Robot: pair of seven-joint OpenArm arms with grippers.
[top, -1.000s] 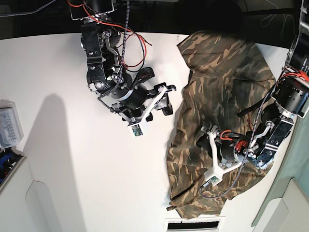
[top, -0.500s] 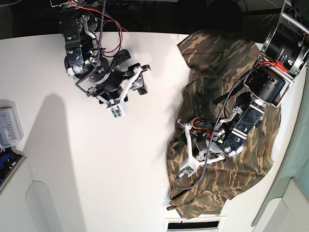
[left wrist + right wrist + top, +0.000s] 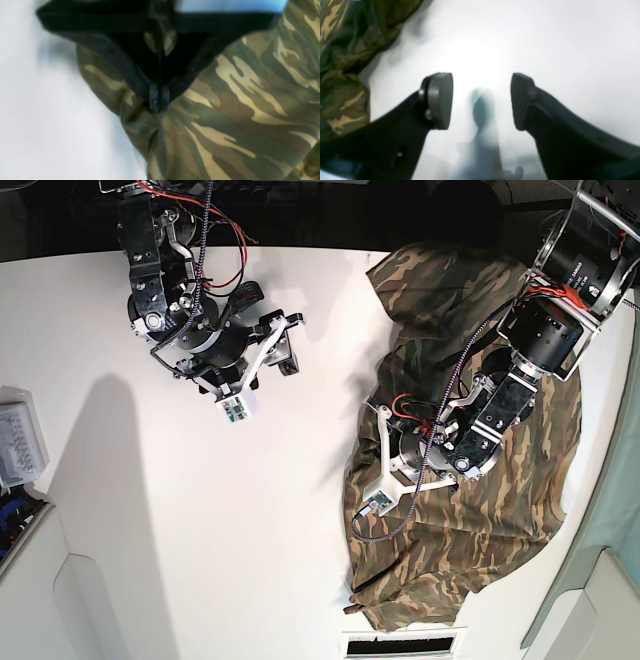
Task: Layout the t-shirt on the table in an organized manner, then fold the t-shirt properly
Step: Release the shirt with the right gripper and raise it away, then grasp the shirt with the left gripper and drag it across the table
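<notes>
The camouflage t-shirt (image 3: 470, 330) lies crumpled on the right side of the white table (image 3: 200, 530). My left gripper (image 3: 370, 455) sits at the shirt's left edge. In the left wrist view, this left gripper (image 3: 158, 100) is shut on a bunched fold of the t-shirt (image 3: 237, 100), with bare table (image 3: 37, 112) just beside it. My right gripper (image 3: 272, 328) hovers over bare table at the back left, well apart from the shirt. The right wrist view shows that right gripper (image 3: 481, 100) open, nothing between its pads, and the t-shirt (image 3: 342, 50) at upper left.
A clear plastic box (image 3: 20, 445) sits at the table's left edge. A white slotted vent (image 3: 400, 645) lies at the front edge below the shirt. The table's back edge runs along a dark background, and a pale teal surface (image 3: 615, 510) borders the right side.
My left gripper has slid left across the shirt to its left edge and closed on the cloth. The right arm has drawn back toward the table's back left, still open.
</notes>
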